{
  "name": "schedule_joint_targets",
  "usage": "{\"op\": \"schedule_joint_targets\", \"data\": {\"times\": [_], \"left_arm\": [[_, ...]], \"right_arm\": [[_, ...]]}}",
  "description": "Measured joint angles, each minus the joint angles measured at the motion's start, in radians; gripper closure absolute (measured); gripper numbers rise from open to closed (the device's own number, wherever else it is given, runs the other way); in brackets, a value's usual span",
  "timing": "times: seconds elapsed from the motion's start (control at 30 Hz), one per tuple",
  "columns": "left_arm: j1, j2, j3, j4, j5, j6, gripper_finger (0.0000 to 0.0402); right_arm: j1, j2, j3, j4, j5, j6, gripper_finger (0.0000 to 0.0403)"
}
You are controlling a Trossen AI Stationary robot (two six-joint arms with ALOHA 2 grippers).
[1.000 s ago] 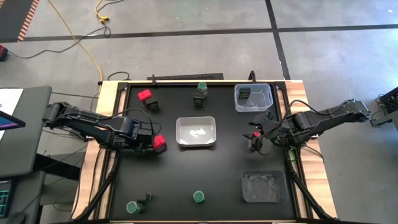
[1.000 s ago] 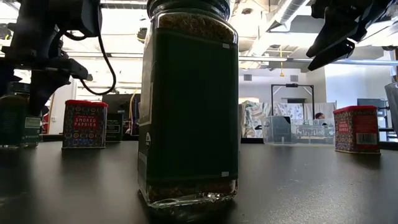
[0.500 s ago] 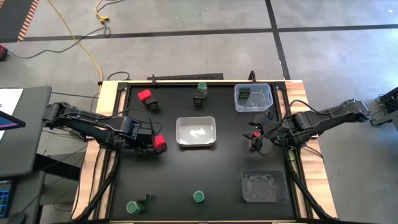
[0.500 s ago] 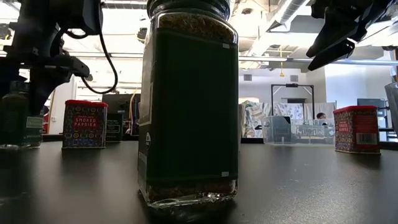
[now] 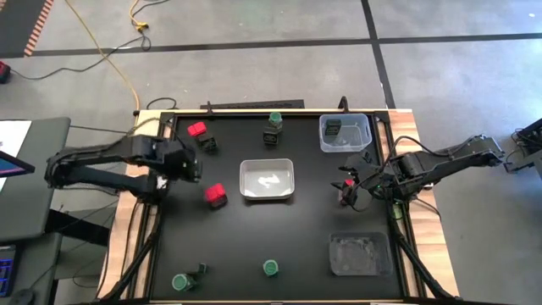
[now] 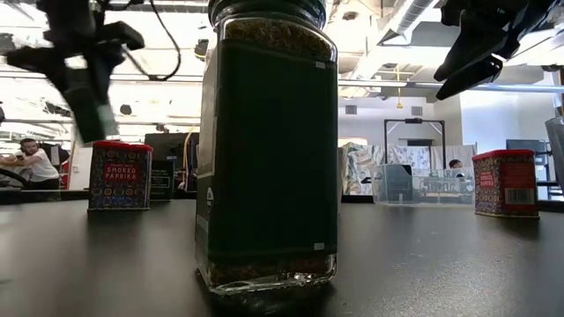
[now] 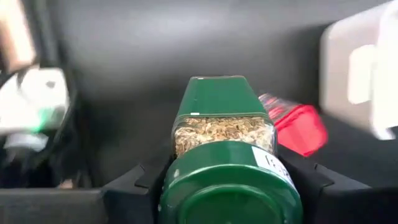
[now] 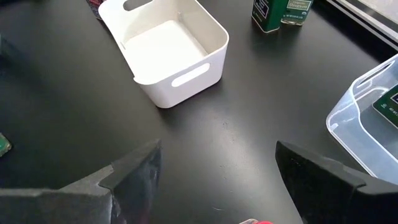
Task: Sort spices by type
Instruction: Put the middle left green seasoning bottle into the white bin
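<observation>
One dark tin (image 5: 334,129) sits in the clear bin (image 5: 364,140), upper right; the rest lie scattered. Left gripper (image 7: 227,186) clamps a green-lidded herb jar (image 7: 224,134); right gripper (image 8: 214,168) hangs spread, empty.

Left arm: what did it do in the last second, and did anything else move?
The left gripper closed on the green-lidded jar that stood beside the red tin, lifted it off the table and swung it towards the far edge. The red tin stayed put. The right gripper, open, has not moved, nor has the white tray.
</observation>
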Motion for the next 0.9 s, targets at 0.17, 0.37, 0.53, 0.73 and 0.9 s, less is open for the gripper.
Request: {"op": "schedule_joint_targets", "data": {"times": [0.17, 0.37, 0.53, 0.73, 0.9], "left_arm": [[0.186, 0.06, 0.031, 0.236, 0.05, 0.378, 0.0207], [0.331, 0.275, 0.207, 0.365, 0.186, 0.773, 0.0207], [0.331, 0.5, 0.457, 0.305, 0.203, 1.121, 0.0207], [0.246, 0.716, 0.734, 0.16, 0.212, 1.355, 0.0207], [0.141, 0.824, 0.841, 0.099, 0.209, 1.447, 0.0207]], "right_arm": [[0.0, 0.0, 0.0, 0.001, 0.001, 0.0, 0.0062], [0.0, 0.0, 0.0, 0.001, 0.002, 0.0, 0.0062], [0.0, 0.0, 0.0, 0.018, 0.005, 0.0, 0.0062], [0.0, 0.0, 0.0, 0.037, 0.005, 0.02, 0.0062], [0.0, 0.0, 0.0, 0.037, 0.005, 0.056, 0.0062]]}}
